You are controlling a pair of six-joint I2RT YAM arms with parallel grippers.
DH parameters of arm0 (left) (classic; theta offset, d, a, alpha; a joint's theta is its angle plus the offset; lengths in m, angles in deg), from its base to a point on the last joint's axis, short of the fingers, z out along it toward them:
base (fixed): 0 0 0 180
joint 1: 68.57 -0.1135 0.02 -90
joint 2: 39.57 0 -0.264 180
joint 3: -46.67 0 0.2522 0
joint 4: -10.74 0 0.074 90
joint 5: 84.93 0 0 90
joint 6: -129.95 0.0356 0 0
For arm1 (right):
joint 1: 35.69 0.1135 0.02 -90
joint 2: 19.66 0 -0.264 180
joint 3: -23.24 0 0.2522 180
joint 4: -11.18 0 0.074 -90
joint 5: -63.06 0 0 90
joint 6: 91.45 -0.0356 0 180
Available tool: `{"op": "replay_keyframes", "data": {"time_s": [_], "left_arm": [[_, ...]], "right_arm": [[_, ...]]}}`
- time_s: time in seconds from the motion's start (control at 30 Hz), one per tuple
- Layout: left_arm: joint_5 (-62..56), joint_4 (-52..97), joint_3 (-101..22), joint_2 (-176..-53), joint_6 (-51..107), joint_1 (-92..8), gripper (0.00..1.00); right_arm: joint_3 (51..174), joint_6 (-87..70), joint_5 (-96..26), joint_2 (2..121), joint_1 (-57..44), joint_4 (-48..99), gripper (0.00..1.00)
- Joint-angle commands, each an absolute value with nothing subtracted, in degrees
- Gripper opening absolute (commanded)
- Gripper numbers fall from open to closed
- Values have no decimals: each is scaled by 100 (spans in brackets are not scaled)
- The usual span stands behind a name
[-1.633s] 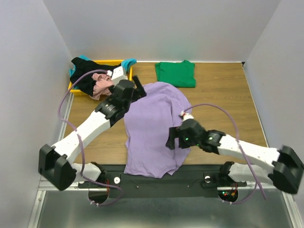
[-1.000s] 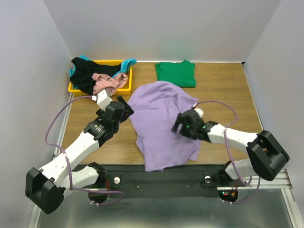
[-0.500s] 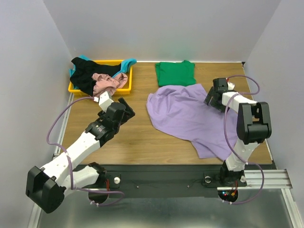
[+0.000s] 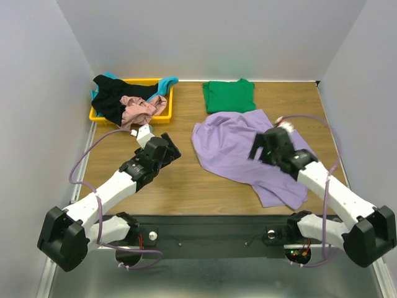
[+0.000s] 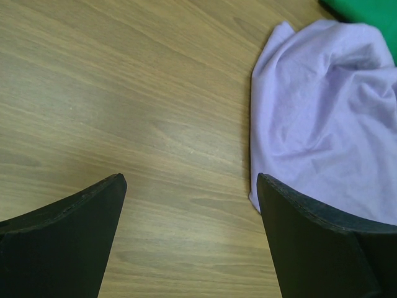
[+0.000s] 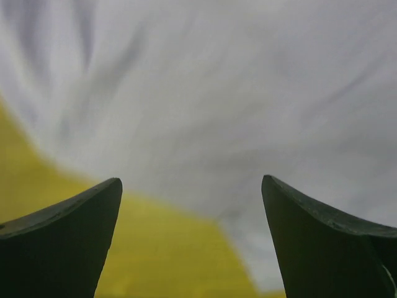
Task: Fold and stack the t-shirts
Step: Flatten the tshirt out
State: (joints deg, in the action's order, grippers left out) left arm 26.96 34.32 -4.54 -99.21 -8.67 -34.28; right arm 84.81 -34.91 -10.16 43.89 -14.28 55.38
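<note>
near side first: the left end effector (image 5: 192, 186) has its dark, wedge-shaped jaws spread wide, nothing between them, and it hangs over bare wood-grain worktop (image 4: 186, 180), just left of the cloth's edge and clear of it. over to the right end effector (image 4: 257, 149): jaws spread just as wide, gripping nothing, poised close over the purple t-shirt (image 4: 229, 146). its wrist camera fills with blurred pale cloth and a sliver of worktop below it; whether the tips brush the fabric, i cannot tell.

the purple t-shirt itself lies unfolded right of centre on the worktop, soft lavender knit, rumpled, with shallow creases fanning across it. one part trails toward the near right edge under the right arm. its far edge runs up against the green t-shirt (image 4: 229, 96), maybe lapping it slightly.

that green one sits at the back, centre, folded into a neat flat rectangle. far left, the yellow tray (image 4: 165, 115), hard plastic with a shallow rim, carries a loose heap: the black t-shirt (image 4: 111, 100) draped over its left end, the pink t-shirt (image 4: 139, 108) bunched in the middle, and the teal t-shirt (image 4: 169, 81) peeking over the back corner.
</note>
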Motion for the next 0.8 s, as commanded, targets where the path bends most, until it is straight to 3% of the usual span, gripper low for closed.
{"op": "replay_keyframes", "data": {"time_s": [0.0,0.17,0.67,0.77], "left_arm": [[2502,2942,-374,-10100,-716,-3464,98],[2476,2863,-374,-10346,-689,-3464,98],[1501,1915,-829,-11873,-549,-3447,98],[1211,1800,-1242,-12540,-470,-3394,89]], "right_arm": [[7972,-4877,-919,4669,249,6826,100],[7928,-6278,-523,5336,1475,7538,100],[7146,-7501,-23,4626,1520,7917,100],[7163,-7537,294,4819,1485,7830,100]]}}
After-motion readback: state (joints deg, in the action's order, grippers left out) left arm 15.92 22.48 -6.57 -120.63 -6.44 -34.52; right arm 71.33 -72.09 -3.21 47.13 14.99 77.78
